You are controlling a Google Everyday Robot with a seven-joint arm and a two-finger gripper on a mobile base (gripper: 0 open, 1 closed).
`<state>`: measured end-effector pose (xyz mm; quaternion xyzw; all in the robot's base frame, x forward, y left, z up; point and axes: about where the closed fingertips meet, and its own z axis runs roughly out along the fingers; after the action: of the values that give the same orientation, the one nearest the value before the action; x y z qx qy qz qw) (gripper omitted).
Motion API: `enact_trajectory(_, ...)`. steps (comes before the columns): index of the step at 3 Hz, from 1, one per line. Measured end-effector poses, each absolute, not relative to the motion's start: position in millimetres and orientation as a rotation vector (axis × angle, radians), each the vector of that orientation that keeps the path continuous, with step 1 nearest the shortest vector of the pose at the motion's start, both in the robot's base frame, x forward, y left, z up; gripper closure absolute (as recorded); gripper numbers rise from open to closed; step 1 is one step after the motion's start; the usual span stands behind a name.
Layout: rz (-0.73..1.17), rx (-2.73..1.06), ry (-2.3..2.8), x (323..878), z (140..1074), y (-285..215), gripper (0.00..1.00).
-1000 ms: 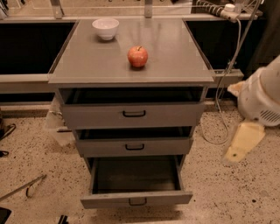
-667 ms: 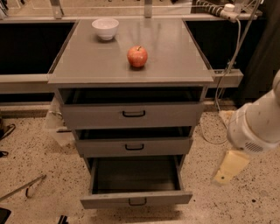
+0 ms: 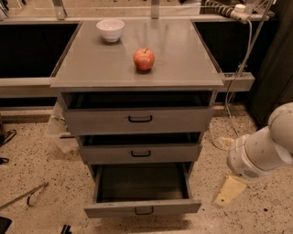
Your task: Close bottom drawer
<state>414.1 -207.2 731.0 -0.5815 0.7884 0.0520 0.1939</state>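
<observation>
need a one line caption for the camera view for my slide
Bottom drawer wide open, apple and white bowl on the cabinet top, gripper low beside the drawer, not touching.

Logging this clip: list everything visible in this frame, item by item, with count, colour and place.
Metal cabinet with flat top: one, grey, centre of view.
Small round bowl: one, white, back left of the cabinet top.
Round apple: one, red, middle of the cabinet top.
Uppermost drawer: one, grey, slightly open.
Middle drawer: one, grey, slightly open.
Bottom drawer: one, grey with dark interior, pulled out furthest.
Plug block with hanging cable: one, white, upper right.
Speckled floor: beige, around the cabinet.
Robot arm: one, white, lower right.
Gripper: one, tan, low to the right of the bottom drawer, apart from it.
</observation>
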Motion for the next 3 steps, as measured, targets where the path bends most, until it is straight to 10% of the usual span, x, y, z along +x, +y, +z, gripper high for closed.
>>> enact_trajectory(3, 0.421, -1.567, 2.193, 398, 504, -150, 0.00)
